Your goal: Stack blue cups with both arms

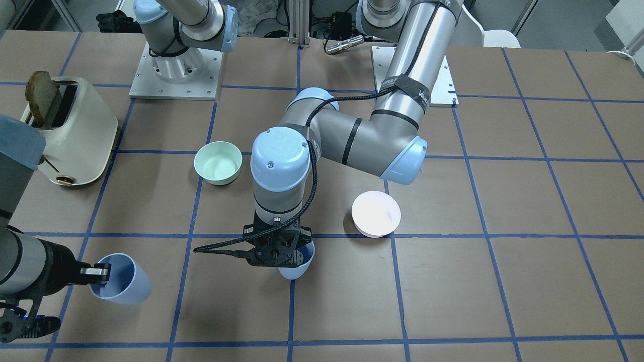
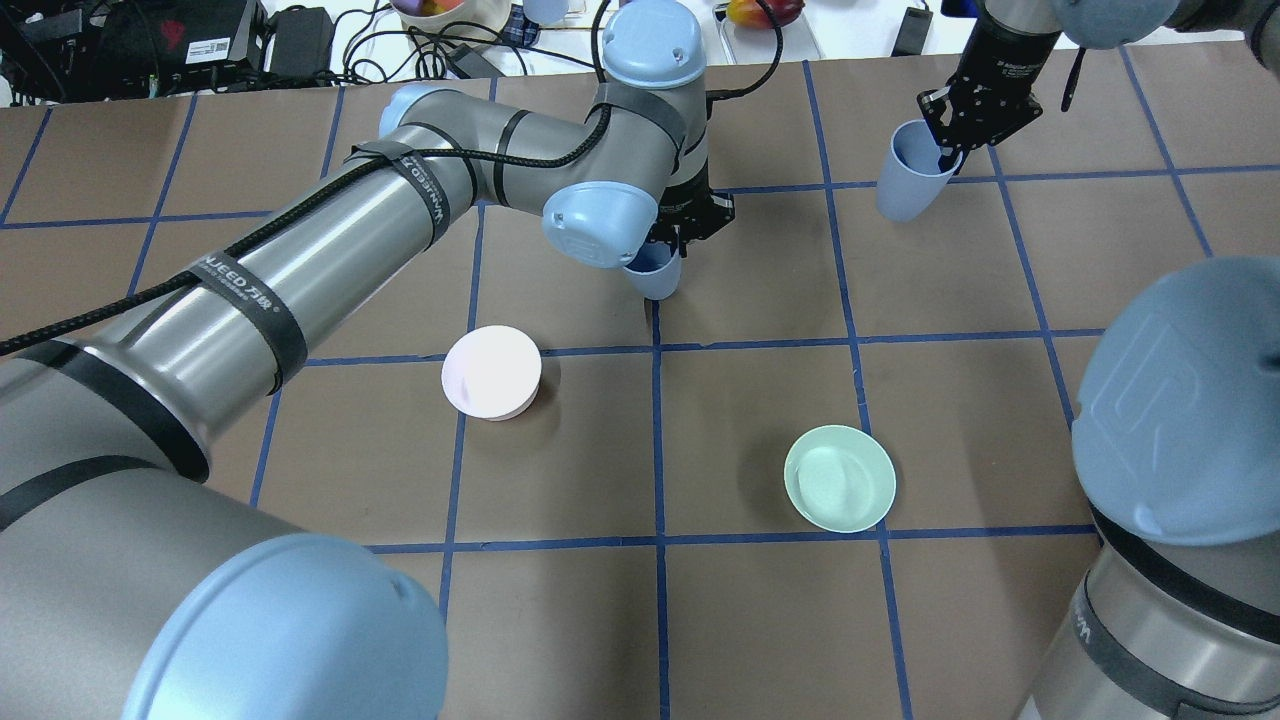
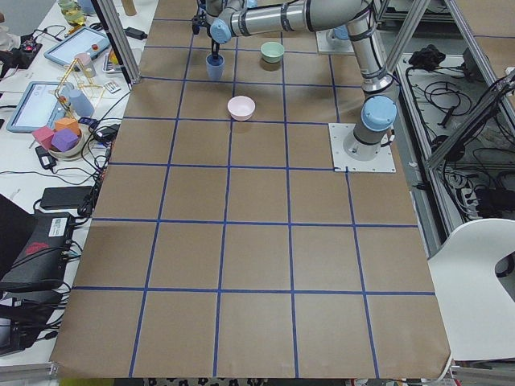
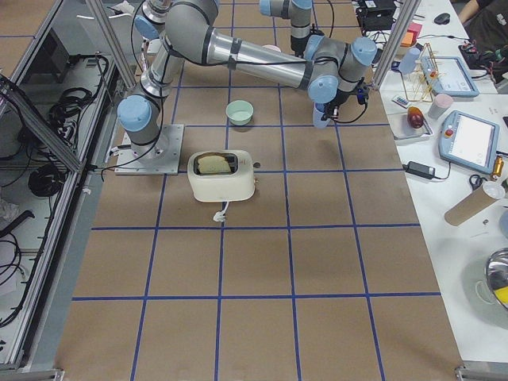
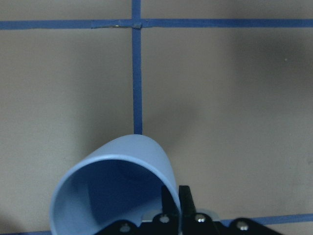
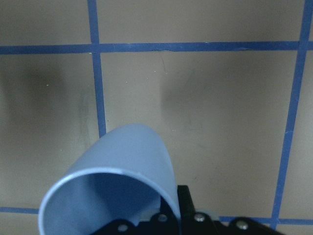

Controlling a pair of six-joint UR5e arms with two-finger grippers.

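Two pale-blue cups are each held by one arm. My left gripper (image 2: 690,218) is shut on the rim wall of one blue cup (image 2: 655,280), which hangs tilted near the table's middle. It also shows in the front view (image 1: 300,265) and in the left wrist view (image 5: 115,186), with one finger inside the rim and one outside. My right gripper (image 2: 955,125) is shut on the rim wall of the other blue cup (image 2: 908,185) at the far right. That cup also shows in the front view (image 1: 123,285) and the right wrist view (image 6: 115,181).
A pale pink bowl (image 2: 492,372) sits open side up left of centre. A mint-green bowl (image 2: 840,478) stands open side up nearer the robot. A cream toaster (image 1: 75,138) with a bread slice stands on the robot's right side.
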